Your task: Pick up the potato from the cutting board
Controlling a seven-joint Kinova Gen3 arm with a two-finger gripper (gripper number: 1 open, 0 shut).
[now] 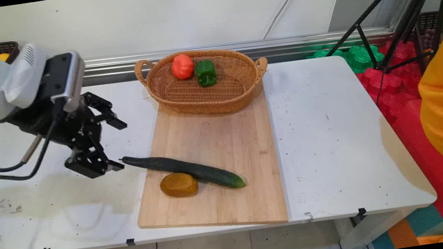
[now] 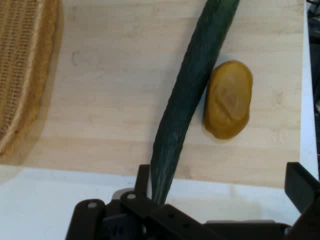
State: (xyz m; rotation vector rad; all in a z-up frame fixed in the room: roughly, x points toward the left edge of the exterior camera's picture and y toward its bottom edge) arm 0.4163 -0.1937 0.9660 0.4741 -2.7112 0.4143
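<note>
Black two-finger gripper [image 1: 115, 146] hangs with its jaws spread and empty at the cucumber [image 1: 185, 171] stem tip, which overhangs the wooden cutting board [image 1: 224, 149] onto the white table [image 1: 333, 136]. Touching the cucumber at its seven o'clock lies a brown potato [image 1: 178, 185]. At the board's twelve o'clock, a wicker basket [image 1: 239, 97] holds a tomato [image 1: 182, 66] and green pepper [image 1: 206, 73]

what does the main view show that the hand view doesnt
Only the main view shows the orange-red tomato and the green bell pepper inside the oval woven wicker basket, plus the whole white table.

Only the hand view shows the long dark green cucumber's tip running down between the open pincer's fingers.

Both show the cucumber, the brownish-yellow oval potato touching it, the light wooden cutting board and part of the basket.
</note>
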